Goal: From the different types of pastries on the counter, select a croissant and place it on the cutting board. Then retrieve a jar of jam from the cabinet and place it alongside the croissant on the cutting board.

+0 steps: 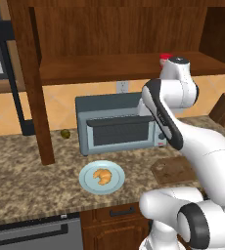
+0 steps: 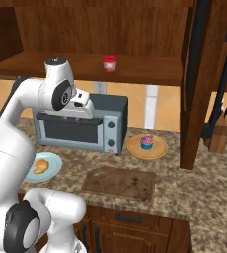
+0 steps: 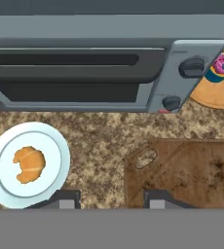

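The golden-brown croissant (image 3: 29, 164) lies on a round light-blue plate (image 3: 2, 180) on the speckled counter (image 1: 26, 171), left of the toaster oven's front. The dark wooden cutting board (image 3: 182, 170) lies bare to the right of that plate. A pink-frosted cupcake (image 2: 146, 142) stands on a tan plate (image 2: 157, 152) beside the oven. The red-lidded jar of jam (image 2: 109, 63) stands on the cabinet shelf (image 2: 150, 74). My gripper (image 3: 111, 200) is open and holds nothing, high above the counter between plate and board, looking straight down.
A grey toaster oven (image 1: 119, 124) stands at the back of the counter under the shelf. A wooden cabinet post (image 1: 36, 88) rises at the left, with a small green fruit (image 1: 64, 133) beside it. A knife block (image 2: 223, 131) stands far right.
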{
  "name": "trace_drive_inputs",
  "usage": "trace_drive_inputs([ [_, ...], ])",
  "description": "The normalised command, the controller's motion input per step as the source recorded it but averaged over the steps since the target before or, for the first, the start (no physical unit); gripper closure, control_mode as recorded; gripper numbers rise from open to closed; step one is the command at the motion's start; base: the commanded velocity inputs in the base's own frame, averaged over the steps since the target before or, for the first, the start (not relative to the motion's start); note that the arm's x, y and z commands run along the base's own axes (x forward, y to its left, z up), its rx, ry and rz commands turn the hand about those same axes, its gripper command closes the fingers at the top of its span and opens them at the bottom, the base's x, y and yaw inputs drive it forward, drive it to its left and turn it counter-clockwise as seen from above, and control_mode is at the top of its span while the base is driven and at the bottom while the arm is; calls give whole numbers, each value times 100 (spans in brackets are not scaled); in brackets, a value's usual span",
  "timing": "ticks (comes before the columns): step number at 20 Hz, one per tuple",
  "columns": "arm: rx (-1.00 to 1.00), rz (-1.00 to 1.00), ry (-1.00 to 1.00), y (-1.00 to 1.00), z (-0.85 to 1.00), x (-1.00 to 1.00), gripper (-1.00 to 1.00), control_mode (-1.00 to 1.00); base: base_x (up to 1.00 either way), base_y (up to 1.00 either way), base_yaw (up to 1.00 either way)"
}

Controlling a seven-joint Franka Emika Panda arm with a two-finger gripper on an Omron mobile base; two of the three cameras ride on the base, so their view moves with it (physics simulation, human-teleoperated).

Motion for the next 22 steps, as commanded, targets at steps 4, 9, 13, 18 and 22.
trace_drive_inputs([
  [4,-7,2,0,22,-28,-12,-100,-100,0,0,0],
  [9,-8,9,-3,66,-76,-6,-100,-100,0,0,0],
  [13,-1,5,8,47,-65,0,-100,-100,0,0,0],
  [18,0,6,31,26,-30,28,-100,-100,0,0,0],
  [22,-8,6,17,38,-40,13,-100,-100,0,0,0],
])
